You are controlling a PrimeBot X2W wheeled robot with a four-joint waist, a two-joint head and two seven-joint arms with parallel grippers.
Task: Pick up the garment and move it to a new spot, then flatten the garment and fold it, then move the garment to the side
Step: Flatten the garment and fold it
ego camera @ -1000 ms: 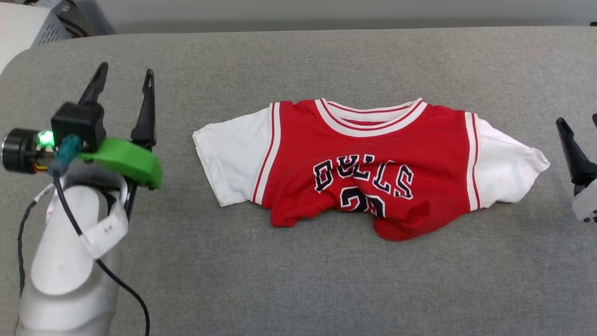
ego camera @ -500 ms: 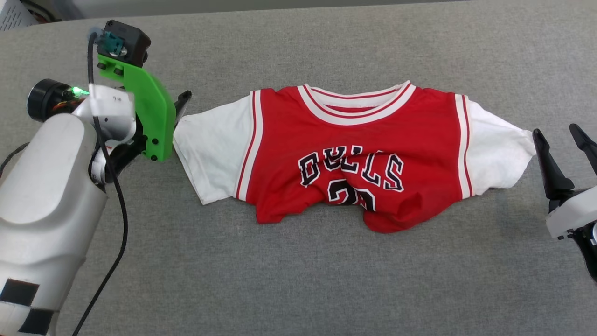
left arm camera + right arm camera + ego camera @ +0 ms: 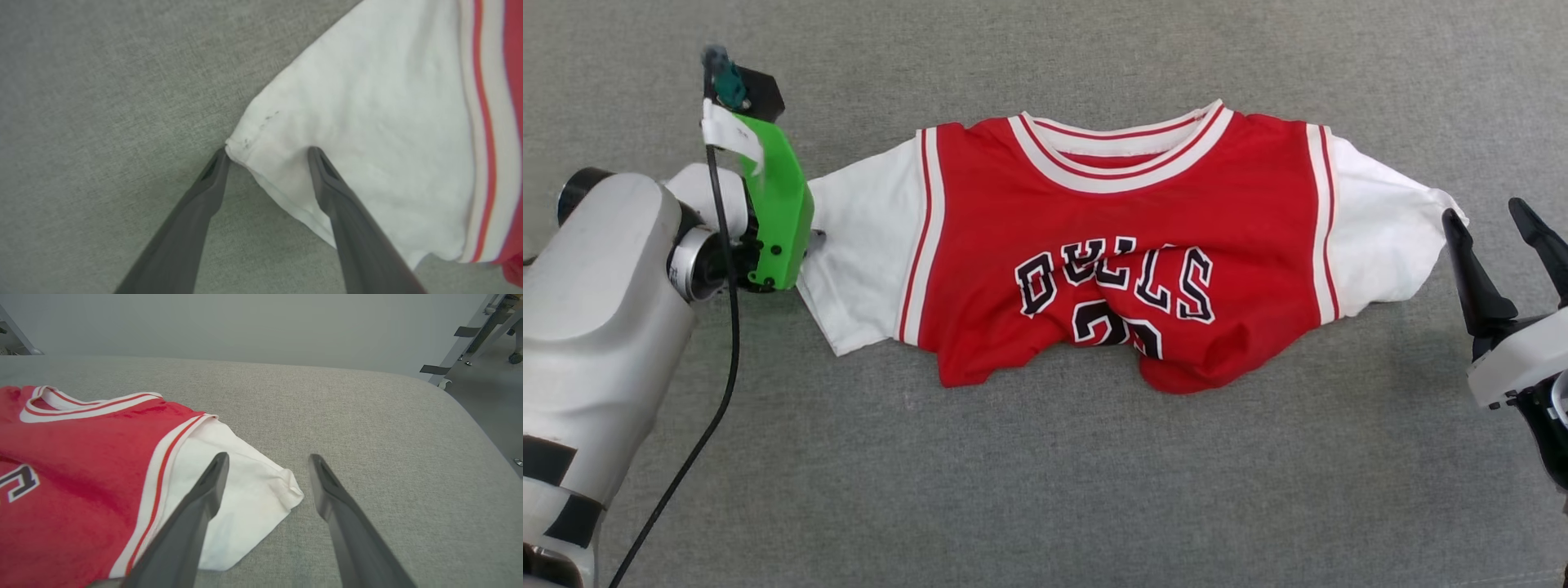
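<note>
The grey tabletop runs past every edge of my head view. The garment lies chest up at its centre, collar toward 12 o'clock. The lower hem is bunched, so the number is half swallowed. My left tool, hidden from above behind its green mount, stands open astride the sleeve corner at 9 o'clock, still well above the cloth. My right tool gapes empty at 3 o'clock, just beside the other sleeve.

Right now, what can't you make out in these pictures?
- Head view: left claw mostly hidden behind its green bracket.
- Head view: number on the garment, lower half lost in wrinkles.
- Right wrist view: lettering cut off by the left edge.
</note>
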